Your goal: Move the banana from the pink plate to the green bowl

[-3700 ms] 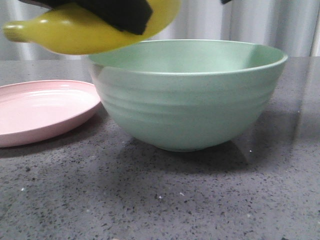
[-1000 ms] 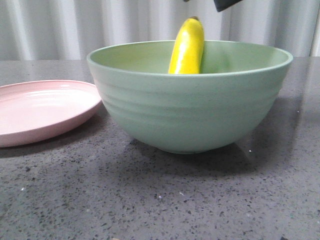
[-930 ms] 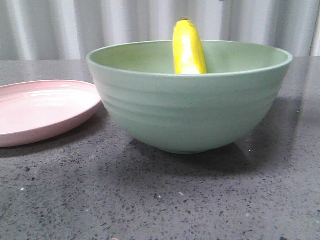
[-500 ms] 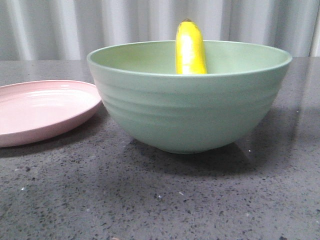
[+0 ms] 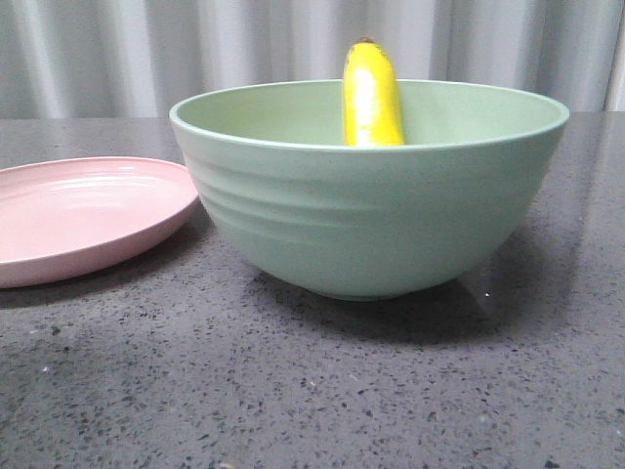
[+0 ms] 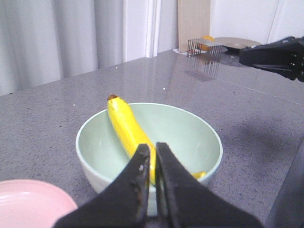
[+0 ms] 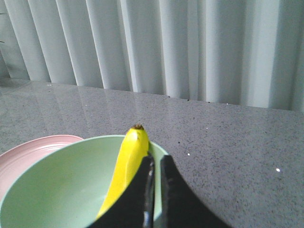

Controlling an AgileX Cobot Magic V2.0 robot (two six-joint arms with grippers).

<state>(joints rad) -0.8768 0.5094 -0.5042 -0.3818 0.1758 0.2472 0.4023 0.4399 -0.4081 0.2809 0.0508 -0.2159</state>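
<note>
Speckled grey stone-look tabletop (image 5: pixel 322 391) fills the near field, bare between camera and dishes. Next back: green bowl (image 5: pixel 371 210), centre, deep, ridged outside, standing on a small base; pink plate (image 5: pixel 88 215) lies to its left, rim just beside the bowl wall, nothing on it. Banana (image 5: pixel 372 93) is inside the bowl, propped steeply against the far wall, stem tip poking above the rim; the wrist views show its lower end down at the bowl bottom. Left gripper (image 6: pixel 150 183) hangs above the bowl, jaws closed together on nothing; right gripper (image 7: pixel 155 190) likewise pinched together and empty, held in the air off to the right of the bowl, away from the banana and, as far as I can judge, not touching it. Neither gripper appears in the front view. Far field: pale pleated curtain (image 5: pixel 127 54). Handling judgement: the banana looks smooth, glossy, plastic-like, so probably light, stiff and somewhat slippery, not fragile; if a re-grasp were needed, the thick mid-body across its narrow width would be the best hold, away from the tapering tip. Leaning as it does, it could slide or roll along the bowl wall if nudged. Versus a few seconds back: then the banana was carried aloft in dark pads, up and to the left of the bowl; after that it leaned rightward with a gripper part overhead; now it has settled near upright, freed, gripper gone from the front view. Transfer appears complete.
</note>
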